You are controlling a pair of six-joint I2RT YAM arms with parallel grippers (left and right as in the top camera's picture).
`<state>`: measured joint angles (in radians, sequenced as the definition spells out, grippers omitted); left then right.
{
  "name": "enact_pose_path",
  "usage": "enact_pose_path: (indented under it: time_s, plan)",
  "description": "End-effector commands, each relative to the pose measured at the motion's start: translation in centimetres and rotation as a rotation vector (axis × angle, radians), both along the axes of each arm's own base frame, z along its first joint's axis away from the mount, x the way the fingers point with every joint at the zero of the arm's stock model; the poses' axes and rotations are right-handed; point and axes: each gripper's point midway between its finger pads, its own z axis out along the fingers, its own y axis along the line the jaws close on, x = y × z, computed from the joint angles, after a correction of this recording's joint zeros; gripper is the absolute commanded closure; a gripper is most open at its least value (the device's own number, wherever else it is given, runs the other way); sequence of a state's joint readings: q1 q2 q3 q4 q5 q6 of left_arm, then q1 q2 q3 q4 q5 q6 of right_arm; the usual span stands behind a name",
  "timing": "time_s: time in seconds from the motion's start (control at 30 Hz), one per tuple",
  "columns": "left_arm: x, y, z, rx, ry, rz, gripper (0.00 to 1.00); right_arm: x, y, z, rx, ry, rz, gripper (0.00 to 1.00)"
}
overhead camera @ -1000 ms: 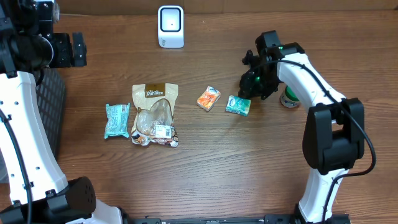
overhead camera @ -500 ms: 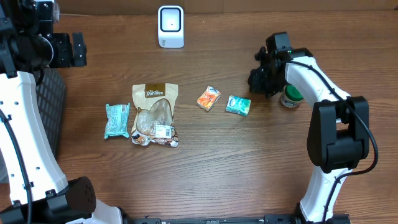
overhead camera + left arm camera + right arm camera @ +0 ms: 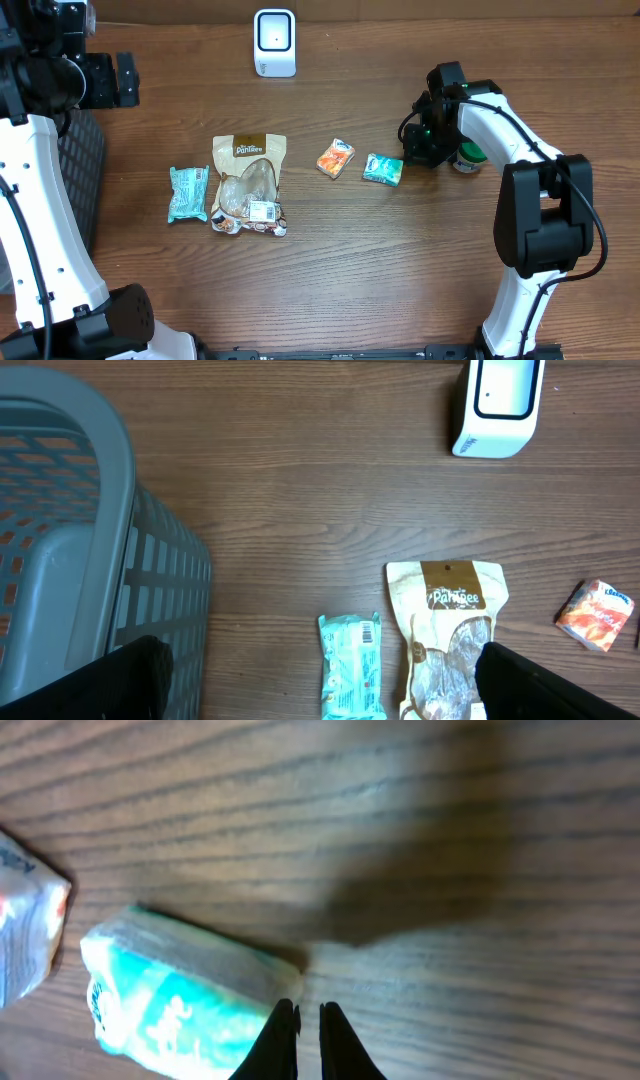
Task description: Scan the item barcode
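Overhead, the right claw (image 3: pixel 419 150) sits low over the table (image 3: pixel 330 270) in the right half of the frame, just right of the teal packet (image 3: pixel 383 169). In the right wrist view its two dark fingers (image 3: pixel 283 1042) are pinched almost together at the bottom edge. Only a thin strip of wood shows between them, so the claw is clenched on nothing. The teal packet lies flat at the lower left of that view. Its right end is just beside the left fingertip, but I cannot tell whether they touch. An orange packet (image 3: pixel 336 158) lies just left of the teal one, close but apart. A can (image 3: pixel 467 157) with a green top stands to the right of the claw, partly hidden by the arm.

The scanner (image 3: pixel 274 42), a white box with a pale, dark-rimmed window, stands at the top centre of the overhead frame, well apart from both packets. Left of centre lies a brown pouch (image 3: pixel 248 185), with a blue packet (image 3: pixel 188 193) just beside it on the left.

The left claw (image 3: pixel 113 80) hangs at the upper left with its fingers spread wide, released and empty. Its wrist view looks down on a grey basket (image 3: pixel 70 560) at the left edge, with the scanner at the upper right.
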<state>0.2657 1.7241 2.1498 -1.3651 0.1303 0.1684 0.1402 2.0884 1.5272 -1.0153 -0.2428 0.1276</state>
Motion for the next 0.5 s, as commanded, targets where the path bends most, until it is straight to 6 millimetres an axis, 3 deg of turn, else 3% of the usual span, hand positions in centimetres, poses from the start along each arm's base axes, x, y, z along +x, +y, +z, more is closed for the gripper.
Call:
enact_pose_path:
  time_s: [0.0, 0.33, 0.47]
  plan:
    - [0.0, 0.1, 0.8, 0.021, -0.023, -0.011, 0.01, -0.5, 0.7, -0.1, 0.029, 0.013, 0.013, 0.94]
    - [0.0, 0.2, 0.9, 0.021, -0.023, -0.011, 0.00, 3.6, -0.2, 0.0, -0.018, -0.154, -0.009, 0.91]
    - [0.0, 0.2, 0.9, 0.021, -0.023, -0.010, 0.00, 3.9, 0.4, 0.1, -0.014, -0.171, 0.004, 0.90]
